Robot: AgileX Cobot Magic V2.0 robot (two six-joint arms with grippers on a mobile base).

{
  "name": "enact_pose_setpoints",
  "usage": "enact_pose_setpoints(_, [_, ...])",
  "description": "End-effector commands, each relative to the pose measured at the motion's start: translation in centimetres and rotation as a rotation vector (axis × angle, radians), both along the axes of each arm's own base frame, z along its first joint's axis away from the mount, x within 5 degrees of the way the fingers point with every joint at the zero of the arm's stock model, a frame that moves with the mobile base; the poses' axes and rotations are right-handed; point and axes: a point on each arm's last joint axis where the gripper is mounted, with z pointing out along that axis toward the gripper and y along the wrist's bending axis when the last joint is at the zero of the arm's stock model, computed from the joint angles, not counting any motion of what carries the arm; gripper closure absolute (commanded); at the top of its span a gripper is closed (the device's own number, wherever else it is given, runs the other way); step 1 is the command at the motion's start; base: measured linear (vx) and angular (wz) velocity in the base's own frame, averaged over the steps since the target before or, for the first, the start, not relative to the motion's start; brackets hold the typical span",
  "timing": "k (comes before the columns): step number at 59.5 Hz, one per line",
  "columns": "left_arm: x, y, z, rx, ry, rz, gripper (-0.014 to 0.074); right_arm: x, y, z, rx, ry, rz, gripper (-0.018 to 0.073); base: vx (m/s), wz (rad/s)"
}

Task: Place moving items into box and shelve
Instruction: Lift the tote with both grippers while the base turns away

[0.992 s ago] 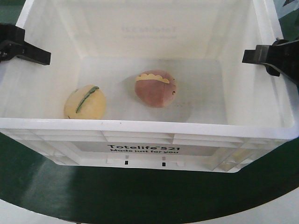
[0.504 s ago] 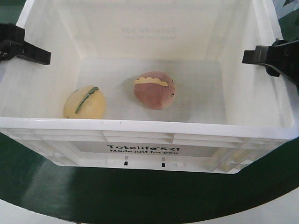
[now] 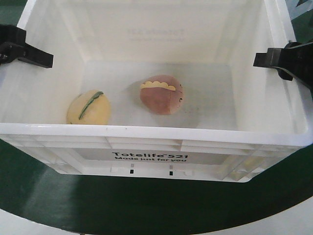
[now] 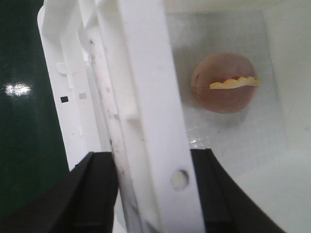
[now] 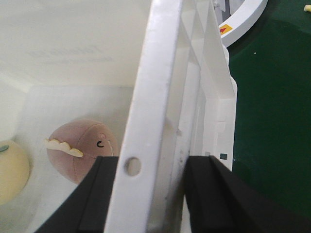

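The white box (image 3: 146,132), printed "Totelife 521", fills the front view. Two moving items lie on its floor. The pale yellow toy with a green stripe (image 3: 88,107) is at the front left. The reddish-brown toy with a yellow scalloped patch (image 3: 161,94) is near the middle. My left gripper (image 3: 24,49) is shut on the box's left rim (image 4: 146,73), one jaw inside and one outside (image 4: 153,189). My right gripper (image 3: 281,61) is shut on the right rim (image 5: 155,73) in the same way (image 5: 150,189). The reddish-brown toy shows in both wrist views (image 4: 224,82) (image 5: 80,150), and the yellow toy shows at the right wrist view's left edge (image 5: 12,170).
A dark green surface (image 3: 146,205) lies under and in front of the box, with a white curved border at the bottom corners (image 3: 298,220). A white curved piece with a red and yellow mark (image 5: 238,19) lies beyond the box's right side.
The reddish-brown toy has rolled slightly toward the front inside the box. Both grippers stay clamped on the rims in the same places.
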Motion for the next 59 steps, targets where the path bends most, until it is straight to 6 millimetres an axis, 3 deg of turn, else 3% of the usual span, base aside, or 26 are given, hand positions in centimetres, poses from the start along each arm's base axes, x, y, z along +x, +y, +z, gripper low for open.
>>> enact_pose_setpoints(1, [-1.14,-1.29,3.49,-0.191,-0.118,-0.02,0.06,-0.08,0.16,3.25,0.114,-0.201,-0.021,0.0565,0.0,0.0])
enact_pose_setpoints(59, [-1.14,-1.29,3.49,-0.191,-0.118,-0.02,0.06,-0.08,0.16,3.25,0.113,-0.2,-0.021,0.0565,-0.04,0.01])
